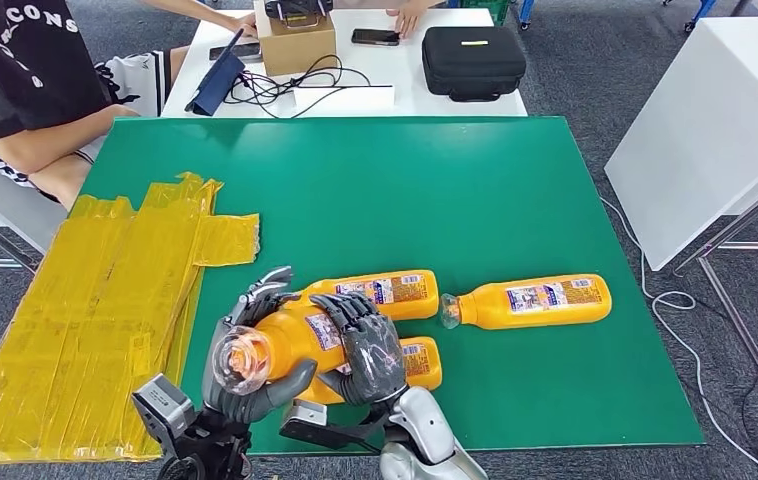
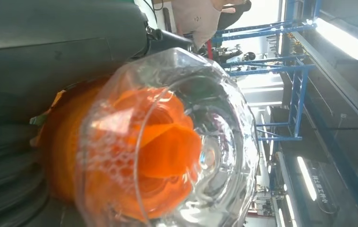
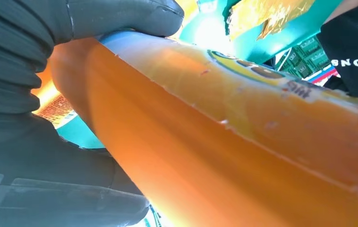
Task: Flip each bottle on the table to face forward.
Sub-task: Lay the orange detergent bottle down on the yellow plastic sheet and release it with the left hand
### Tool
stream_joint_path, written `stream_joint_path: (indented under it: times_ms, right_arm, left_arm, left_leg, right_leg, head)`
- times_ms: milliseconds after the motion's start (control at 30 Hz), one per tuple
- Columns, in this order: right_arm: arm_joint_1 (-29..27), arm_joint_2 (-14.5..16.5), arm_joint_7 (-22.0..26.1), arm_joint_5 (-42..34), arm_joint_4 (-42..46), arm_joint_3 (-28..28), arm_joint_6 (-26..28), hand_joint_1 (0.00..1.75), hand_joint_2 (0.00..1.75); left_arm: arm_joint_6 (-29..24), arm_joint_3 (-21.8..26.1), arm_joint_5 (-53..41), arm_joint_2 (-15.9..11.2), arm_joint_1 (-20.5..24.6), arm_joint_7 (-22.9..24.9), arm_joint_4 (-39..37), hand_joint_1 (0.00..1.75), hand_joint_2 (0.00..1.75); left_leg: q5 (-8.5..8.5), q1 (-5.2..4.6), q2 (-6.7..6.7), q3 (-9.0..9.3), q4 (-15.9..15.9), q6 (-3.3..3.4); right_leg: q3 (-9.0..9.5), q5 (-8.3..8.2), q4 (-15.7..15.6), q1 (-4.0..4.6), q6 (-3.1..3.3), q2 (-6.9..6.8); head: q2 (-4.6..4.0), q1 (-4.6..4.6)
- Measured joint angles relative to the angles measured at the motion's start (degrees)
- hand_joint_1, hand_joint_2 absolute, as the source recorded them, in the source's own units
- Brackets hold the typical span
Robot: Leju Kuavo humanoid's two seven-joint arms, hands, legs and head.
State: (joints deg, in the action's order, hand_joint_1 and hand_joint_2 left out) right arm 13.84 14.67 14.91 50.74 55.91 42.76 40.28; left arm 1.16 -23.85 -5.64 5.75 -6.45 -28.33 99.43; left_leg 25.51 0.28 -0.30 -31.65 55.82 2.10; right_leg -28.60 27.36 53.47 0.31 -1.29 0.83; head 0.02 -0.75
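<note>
Holding one orange bottle [image 1: 290, 340] between them, the left hand [image 1: 255, 375] and the right hand [image 1: 367, 350] are both clamped on it well above the counter [image 1: 405, 190], near its front edge and left of the middle. The left hand wraps the clear cap end, which points back toward the robot; the left wrist view looks straight into that cap, with an orange spout inside it. The right hand grips the body further along, its fingers draped over the label.

The step in hand looks like the turning of this bottle, with neither hand released. The next move probably calls for rolling the bottle about its long axis until the front label faces up or forward, then setting it down without letting the smooth plastic slip.

Three more bottles lie flat close by: one [image 1: 390, 291] just beyond the held bottle, one [image 1: 420, 362] partly under the right hand, and one [image 1: 535, 300] toward the right edge. They crowd the right side, so a set-down there risks a knock.

Open green surface lies toward the far edge and far right corner. Crumpled yellow sheeting [image 1: 105, 300] covers the left edge. The front edge sits under the wrists, leaving little margin for a dropped bottle.
</note>
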Motion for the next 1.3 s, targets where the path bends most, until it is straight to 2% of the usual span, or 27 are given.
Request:
stream_joint_path:
  times_ms: [133, 267, 733, 767, 900, 1100, 1300]
  right_arm:
    - [-0.65, 0.0, 0.35, -0.57, 0.94, -0.95, 0.0, 1.75, 1.75]
    - [-1.27, -0.01, 0.61, -2.09, 2.34, -1.64, 0.0, 1.75, 1.75]
    - [-4.43, -0.96, 2.7, -5.51, 8.76, -4.15, -0.02, 1.75, 1.75]
    - [-4.6, -1.03, 2.74, -5.55, 9.12, -4.24, -0.02, 1.7, 1.75]
    - [-5.62, -1.16, 3.78, -6.05, 10.84, -5.08, -0.02, 0.0, 1.75]
    - [-8.0, -1.44, 7.67, -9.12, 16.53, -7.24, -0.02, 0.0, 1.75]
    - [-9.9, -1.72, 8.84, -9.91, 20.79, -8.1, -0.02, 0.0, 1.75]
  left_arm:
    - [0.08, 0.0, 0.0, 0.22, 0.35, 0.0, 0.0, 1.67, 1.75]
    - [0.13, 0.01, 0.0, 0.46, 0.81, 0.0, 0.0, 1.75, 1.75]
    - [0.6, -0.05, 0.27, 1.16, 1.71, -0.34, 0.01, 1.75, 1.75]
    - [0.6, -0.07, 0.28, 1.2, 1.74, -0.37, 0.01, 1.75, 1.75]
    - [0.54, -0.1, 0.66, 1.28, 1.78, -0.5, 0.02, 1.75, 1.75]
    - [-0.44, -0.13, 1.11, 1.33, 1.71, -0.82, 0.78, 1.75, 1.75]
    - [-1.46, -0.11, 1.16, 1.33, 1.7, -1.29, 1.75, 1.75, 1.75]
  left_leg:
    - [0.0, 0.0, -0.01, 0.0, 0.0, 0.0]
    - [0.0, 0.0, 0.0, 0.0, 0.0, 0.0]
    - [0.0, 0.0, -0.02, -0.03, 0.0, 0.0]
    - [0.0, 0.0, -0.02, -0.03, 0.0, 0.0]
    - [0.0, 0.0, -0.03, -0.03, 0.0, 0.0]
    - [0.0, 0.0, -0.03, -0.04, 0.0, 0.0]
    - [0.0, 0.0, -0.03, -0.03, 0.0, 0.0]
  right_leg:
    - [0.01, 0.0, 0.0, 0.0, 0.0, 0.0]
    - [0.01, 0.0, 0.0, 0.0, 0.0, 0.0]
    - [0.0, 0.0, 0.0, 0.0, 0.0, -0.01]
    - [0.0, 0.0, 0.0, 0.0, 0.0, -0.01]
    - [0.0, 0.0, 0.0, 0.0, 0.0, -0.01]
    - [0.0, 0.0, 0.0, 0.0, 0.0, -0.01]
    - [0.0, 0.0, 0.0, 0.0, 0.0, -0.01]
  head:
    - [0.0, 0.0]
    - [0.0, 0.0]
    - [0.0, 0.0]
    - [0.0, 0.0]
    - [0.0, 0.0]
    - [0.0, 0.0]
    - [0.0, 0.01]
